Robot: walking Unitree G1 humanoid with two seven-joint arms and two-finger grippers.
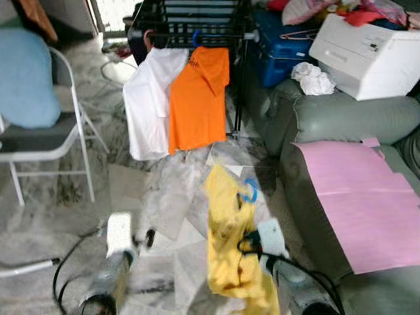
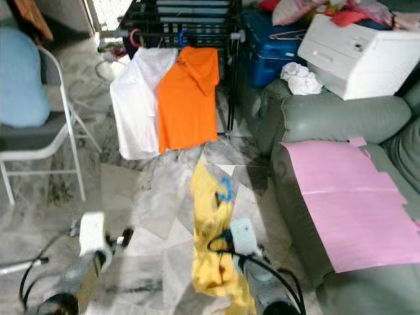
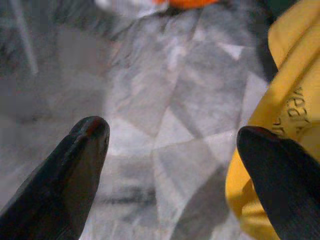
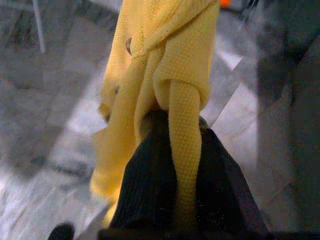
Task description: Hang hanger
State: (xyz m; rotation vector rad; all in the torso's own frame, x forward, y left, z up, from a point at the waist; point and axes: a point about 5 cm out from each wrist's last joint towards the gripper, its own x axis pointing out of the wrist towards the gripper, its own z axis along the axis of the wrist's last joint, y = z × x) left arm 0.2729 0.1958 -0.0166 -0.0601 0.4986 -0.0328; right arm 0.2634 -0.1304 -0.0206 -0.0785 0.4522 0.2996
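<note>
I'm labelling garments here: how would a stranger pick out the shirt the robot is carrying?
Start at the black drying rack with a white shirt and an orange shirt. Nearer the camera, the right gripper holds the yellow shirt, the one with a blue hanger hook.

Blue hanger [image 1: 249,191] mostly buried in yellow shirt [image 1: 226,230]; hook alone shows

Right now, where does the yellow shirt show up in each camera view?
Left eye view: yellow shirt low, centre, right gripper shut on it.
Right eye view: low, centre.
Left wrist view: right edge.
Right wrist view: draped over the fingers.
Shared landmark: orange shirt on the rack.
</note>
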